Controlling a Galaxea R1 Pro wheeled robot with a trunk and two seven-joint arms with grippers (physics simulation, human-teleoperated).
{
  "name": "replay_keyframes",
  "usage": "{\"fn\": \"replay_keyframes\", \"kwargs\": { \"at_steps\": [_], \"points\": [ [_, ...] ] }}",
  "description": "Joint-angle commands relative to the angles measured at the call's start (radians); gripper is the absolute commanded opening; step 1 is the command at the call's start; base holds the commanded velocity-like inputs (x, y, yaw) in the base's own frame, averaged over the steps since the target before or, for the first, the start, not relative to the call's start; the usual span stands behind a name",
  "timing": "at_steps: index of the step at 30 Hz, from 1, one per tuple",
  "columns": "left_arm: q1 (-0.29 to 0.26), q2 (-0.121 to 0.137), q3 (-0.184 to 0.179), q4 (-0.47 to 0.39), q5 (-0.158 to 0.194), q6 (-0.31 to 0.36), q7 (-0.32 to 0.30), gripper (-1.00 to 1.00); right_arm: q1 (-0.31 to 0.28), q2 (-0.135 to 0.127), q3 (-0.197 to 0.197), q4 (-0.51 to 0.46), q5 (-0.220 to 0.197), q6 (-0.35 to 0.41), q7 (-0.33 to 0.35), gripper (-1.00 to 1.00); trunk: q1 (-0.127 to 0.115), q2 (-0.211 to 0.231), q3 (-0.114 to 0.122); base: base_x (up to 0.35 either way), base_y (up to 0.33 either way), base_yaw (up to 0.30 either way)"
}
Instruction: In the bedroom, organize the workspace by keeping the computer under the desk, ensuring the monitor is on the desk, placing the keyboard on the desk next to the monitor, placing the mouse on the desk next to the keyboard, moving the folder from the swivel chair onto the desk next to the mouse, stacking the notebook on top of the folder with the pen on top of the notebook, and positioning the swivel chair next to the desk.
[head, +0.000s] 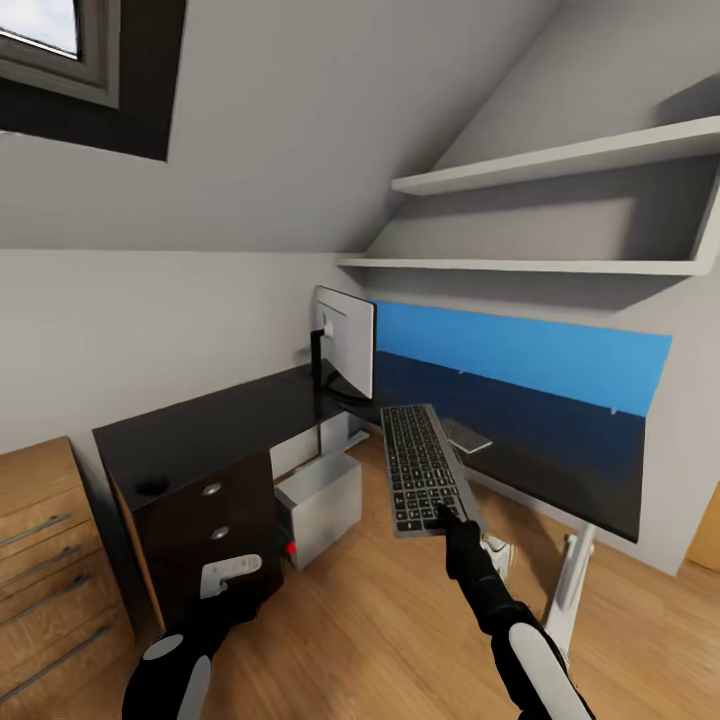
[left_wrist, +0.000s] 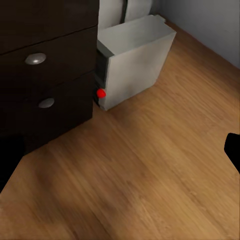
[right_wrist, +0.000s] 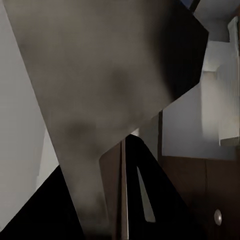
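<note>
We are holding our left jaws (head: 232, 578) low by the drawers (left_wrist: 42, 75); we cannot tell if they are open. The computer (head: 322, 505) is sitting under the counter (head: 215, 425). The monitor (head: 345, 352) is standing on it. Our right jaws (head: 447, 520) are pinching the keyboard (head: 420, 468) in the air.

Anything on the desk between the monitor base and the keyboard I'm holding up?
In the head view, the black desktop between the monitor and the raised keyboard, held in the right gripper, looks bare; a small flat light grey item lies beyond the keyboard.
</note>
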Motion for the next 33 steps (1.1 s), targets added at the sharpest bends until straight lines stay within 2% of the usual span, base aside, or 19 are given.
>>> {"fn": "replay_keyframes", "kwargs": {
  "at_steps": [1, 4, 11, 33],
  "points": [
    [-0.001, -0.001, 0.000, -0.001, 0.007, 0.005, 0.005, 1.00, 0.000, 0.000, 0.022, -0.001, -0.008, 0.000, -0.001, -1.00, 0.000, -0.001, 0.000, 0.000, 0.000, 0.195],
    [-0.001, -0.001, 0.000, -0.001, 0.007, 0.005, 0.005, 1.00, 0.000, 0.000, 0.054, -0.001, -0.007, -0.001, -0.001, -1.00, 0.000, -0.001, 0.003, 0.000, 0.000, 0.198],
    [-0.001, -0.001, 0.000, -0.001, 0.007, 0.005, 0.006, 1.00, 0.000, 0.000, 0.072, -0.001, -0.007, 0.000, -0.001, -1.00, 0.000, -0.001, 0.011, 0.000, 0.000, 0.203],
    [-0.001, -0.001, 0.000, -0.001, 0.007, 0.005, 0.006, 1.00, 0.000, 0.000, 0.071, -0.001, -0.011, -0.003, 0.004, -1.00, 0.000, -0.001, 0.013, 0.000, 0.000, 0.019]
  ]
}}
